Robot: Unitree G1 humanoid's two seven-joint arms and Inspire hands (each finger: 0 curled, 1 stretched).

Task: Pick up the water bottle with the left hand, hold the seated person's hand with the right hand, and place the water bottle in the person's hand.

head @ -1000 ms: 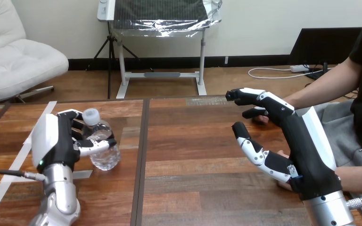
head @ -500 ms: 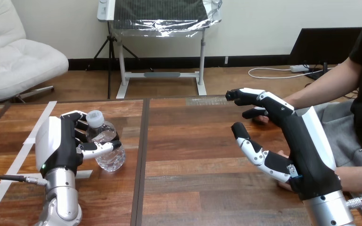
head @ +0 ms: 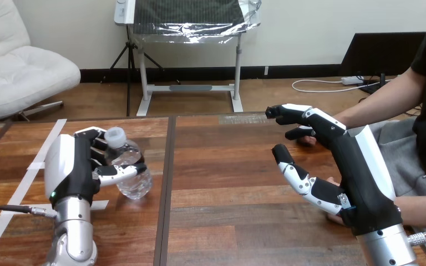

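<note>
A clear water bottle (head: pixel 135 183) with a white cap stands slightly tilted at the table's left. My left hand (head: pixel 77 166) is shut on it, fingers behind it and thumb across its front. I cannot tell whether its base rests on the wood. At the right, my right hand (head: pixel 358 172) is open, fingers stretched forward and thumb spread to the left. The person's hand (head: pixel 308 141) peeks out beyond my right fingers, mostly hidden by them. Another of the person's hands (head: pixel 333 218) shows under my right palm. I see nothing of mine curled round either.
The wooden table (head: pixel 227 166) has a dark seam running front to back just right of the bottle. White tape strips (head: pixel 40 156) lie on the wood at the left. The person's forearms enter from the right edge.
My left hand has carried the bottle a little to the right, toward the table's seam. My right hand and the person's hands have stayed where they were.
</note>
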